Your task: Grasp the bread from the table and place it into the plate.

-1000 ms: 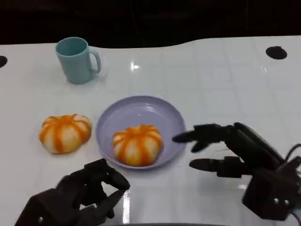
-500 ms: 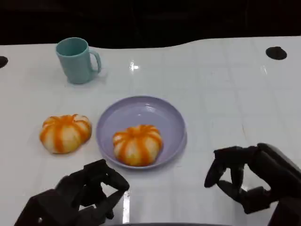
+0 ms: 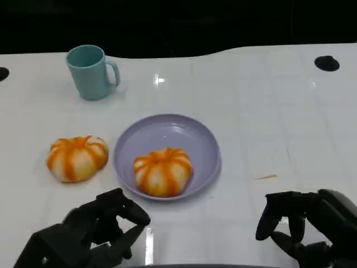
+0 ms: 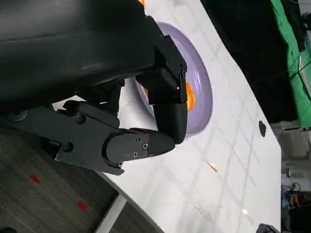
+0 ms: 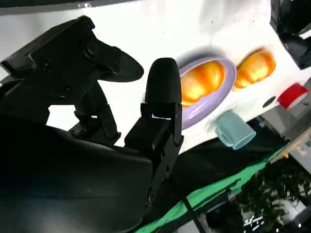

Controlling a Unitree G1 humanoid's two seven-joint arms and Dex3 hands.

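Lavender plate (image 3: 167,153) lies at the centre of the white table (image 3: 251,100) and already carries 1 orange-striped bread (image 3: 163,171) on its near half, inside the rim. A second bread (image 3: 77,158) rests on the bare table just left of the plate, apart from its rim. A teal mug (image 3: 91,71) stands at far left, well apart from both.

Left hand (image 3: 97,231) sits at the near left edge, fingers curled inward around nothing. Right hand (image 3: 304,226) sits at the near right edge, fingers likewise bent down and in, holding nothing. Neither hand touches bread or plate.

Step in hand, as judged: 1 bread appears placed; the bread on the table remains to be grasped. The next move calls for the left hand, the nearer of the 2, to spread its fingers, travel far and slightly left over that bread, and close around its domed sides.

Open room: bare table surrounds the loose bread on its left, near and far sides. The far half of the plate is free for a second placement. The near table edge lies close under both hands; a small tan fleck (image 3: 266,177) lies right of the plate.
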